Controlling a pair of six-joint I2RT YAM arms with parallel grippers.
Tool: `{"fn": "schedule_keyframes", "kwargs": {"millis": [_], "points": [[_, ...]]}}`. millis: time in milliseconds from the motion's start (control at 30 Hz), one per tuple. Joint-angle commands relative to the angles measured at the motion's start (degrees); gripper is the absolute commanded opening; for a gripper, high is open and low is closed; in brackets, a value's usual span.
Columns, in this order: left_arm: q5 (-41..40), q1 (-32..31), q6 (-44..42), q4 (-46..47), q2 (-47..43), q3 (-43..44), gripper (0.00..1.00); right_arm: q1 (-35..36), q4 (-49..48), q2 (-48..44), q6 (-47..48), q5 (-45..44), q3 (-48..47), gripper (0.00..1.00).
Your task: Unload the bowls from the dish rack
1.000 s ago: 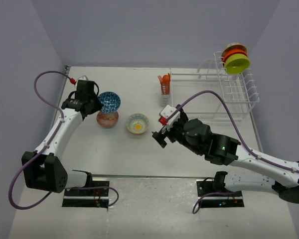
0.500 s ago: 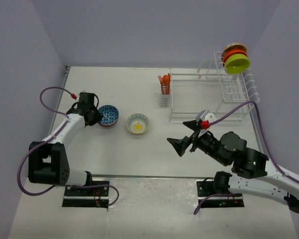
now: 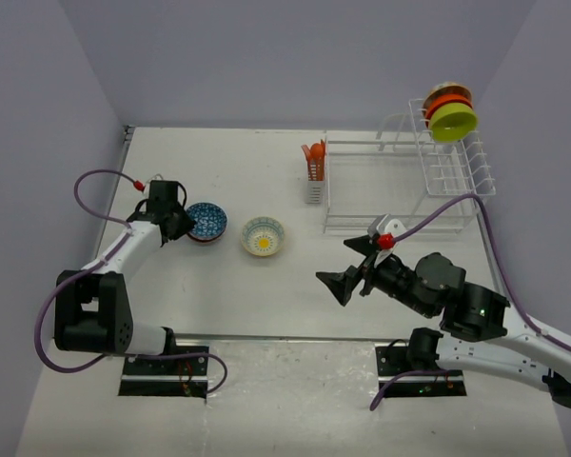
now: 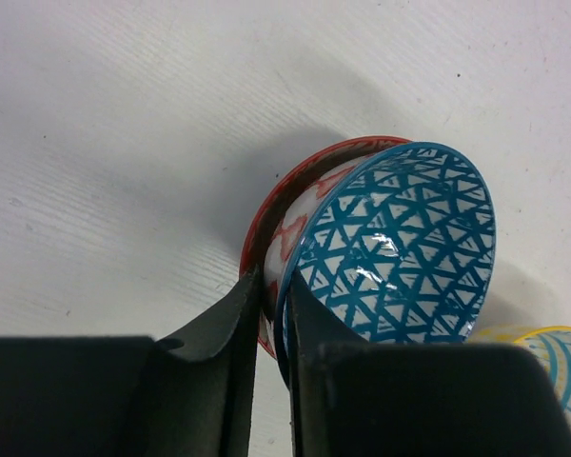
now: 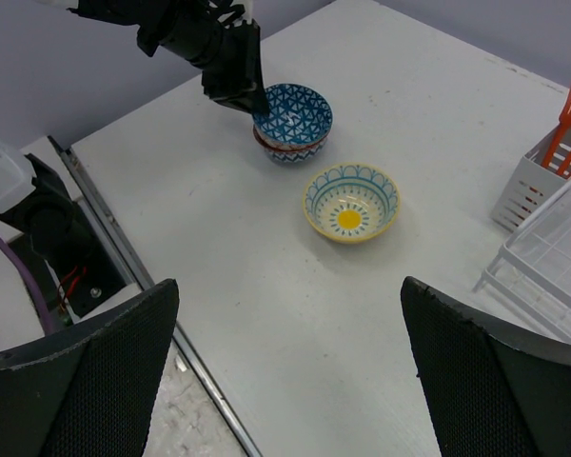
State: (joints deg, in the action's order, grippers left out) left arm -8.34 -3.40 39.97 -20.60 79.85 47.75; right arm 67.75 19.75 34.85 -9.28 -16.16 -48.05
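My left gripper point(image 3: 178, 225) is shut on the rim of the blue-patterned bowl point(image 3: 207, 220), which sits nested in a red-patterned bowl point(image 4: 278, 217) on the table. The left wrist view shows the fingers point(image 4: 236, 314) pinching that rim point(image 4: 400, 248). A cream bowl with a yellow centre point(image 3: 264, 236) stands alone to the right of them. The white dish rack point(image 3: 400, 187) holds a lime-green bowl point(image 3: 454, 122) and an orange bowl point(image 3: 446, 98) upright at its far right end. My right gripper point(image 3: 354, 264) is wide open and empty above the table in front of the rack.
An orange-and-white utensil caddy point(image 3: 314, 172) stands at the rack's left end. The right wrist view shows the stacked bowls point(image 5: 293, 112), the cream bowl point(image 5: 351, 202) and the rack's corner point(image 5: 552, 257). The table's near edge rail point(image 5: 143, 286) lies below my right gripper.
The left gripper lowered the tilted blue-patterned bowl into the red-patterned bowl. The right arm drew back from beside the cream bowl toward the near edge, jaws wide open.
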Motion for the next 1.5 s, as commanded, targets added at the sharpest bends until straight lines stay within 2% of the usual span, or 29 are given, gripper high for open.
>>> {"fn": "schedule_keyframes", "kwargs": {"millis": [0,167,200,267,300,333,367,500,533,600,633,700,733,767,800,833,900,933,1000,1033,1067,1200,1233,1333,1467], "points": [[0.78,0.59,1.61,5.83,-0.67,-0.11,0.17,0.02,-1.03,0.22,-1.27,0.96,0.42,0.99],[0.69,0.59,1.69,5.66,-1.89,-0.46,0.33,0.02,-0.94,1.62,-1.80,0.78,0.50,0.99],[0.60,0.59,1.69,5.14,-2.33,-0.46,0.40,0.11,-0.85,1.88,-1.97,0.78,0.50,0.99],[0.34,0.59,1.78,3.82,-3.90,-0.46,0.47,0.02,-0.85,2.59,-1.97,-0.09,0.33,0.99],[0.34,0.59,1.78,3.38,-4.61,-0.46,0.57,0.02,-0.85,2.94,-2.15,-0.44,0.15,0.99],[0.34,0.59,1.78,2.94,-5.23,-0.55,0.61,0.02,-0.85,3.38,-2.41,-0.80,-0.02,0.99],[0.25,0.59,1.87,1.72,-6.80,-0.64,0.76,-0.07,-0.85,4.51,-2.76,-2.37,-0.55,0.99],[0.78,0.59,1.35,-1.63,-12.60,-0.46,1.00,-5.76,-0.76,8.29,-8.80,-2.74,-3.53,0.99],[0.95,0.59,1.00,-2.68,-13.84,-0.11,1.00,-12.57,-0.94,8.65,-13.09,-0.12,-3.97,0.99],[2.00,0.41,-1.81,-5.41,-18.14,1.73,1.00,-19.81,-1.90,9.01,-15.85,8.29,-5.64,0.99],[2.18,0.24,-2.95,-6.63,-21.03,2.61,1.00,-25.59,-1.99,9.53,-18.12,9.04,-6.78,0.99],[2.62,-0.29,-7.34,-10.41,-23.77,6.12,1.00,-30.98,-1.99,10.15,-20.85,12.09,-10.89,0.99],[2.80,-0.55,-10.23,-12.77,-26.39,8.13,1.00,-38.14,-1.91,11.28,-21.83,14.38,-14.14,0.99],[3.06,-0.56,-11.74,-13.58,-27.81,8.76,1.00,-42.30,-1.99,12.16,-23.05,17.02,-14.17,0.99],[3.06,-0.56,-13.06,-14.11,-29.48,9.12,1.00,-51.39,-2.17,13.21,-27.33,20.87,-16.87,0.99],[2.80,-0.56,-14.03,-14.46,-31.06,9.21,1.00,-56.18,-2.87,14.18,-30.42,26.30,-17.68,0.99],[1.49,-0.56,-16.67,-14.47,-36.24,8.07,1.00,-64.28,-5.76,17.78,-39.26,31.08,-17.34,0.99],[1.13,-0.64,-17.46,-13.69,-39.22,6.32,1.00,-71.10,-10.04,18.84,-42.37,33.80,-16.64,0.99],[0.43,-0.99,-17.99,-12.27,-41.35,4.56,1.00,-75.20,-16.90,20.69,-47.04,33.92,-11.93,0.99],[1.04,-1.60,-17.99,-11.75,-42.14,3.77,1.00,-77.04,-26.68,20.96,-50.37,32.70,-9.63,0.99],[1.83,-1.70,-17.64,-11.05,-43.28,1.93,1.00,-77.58,-31.04,20.96,-50.83,30.86,-7.43,0.99],[3.51,-1.96,-17.20,-9.90,-44.70,-1.08,1.00,-78.55,-35.12,23.41,-53.63,21.82,-4.43,0.99],[3.68,-2.22,-17.20,-9.90,-44.87,-0.82,1.00,-78.99,-38.96,24.03,-54.96,20.92,-3.55,0.99],[4.21,-3.01,-17.29,-9.28,-45.75,-1.69,1.00,-80.83,-45.57,29.38,-57.43,26.34,-3.09,0.99],[2.98,-5.47,-17.29,-9.28,-46.37,-1.87,1.00,-82.77,-47.25,35.80,-59.09,31.71,-6.61,0.99]]}}
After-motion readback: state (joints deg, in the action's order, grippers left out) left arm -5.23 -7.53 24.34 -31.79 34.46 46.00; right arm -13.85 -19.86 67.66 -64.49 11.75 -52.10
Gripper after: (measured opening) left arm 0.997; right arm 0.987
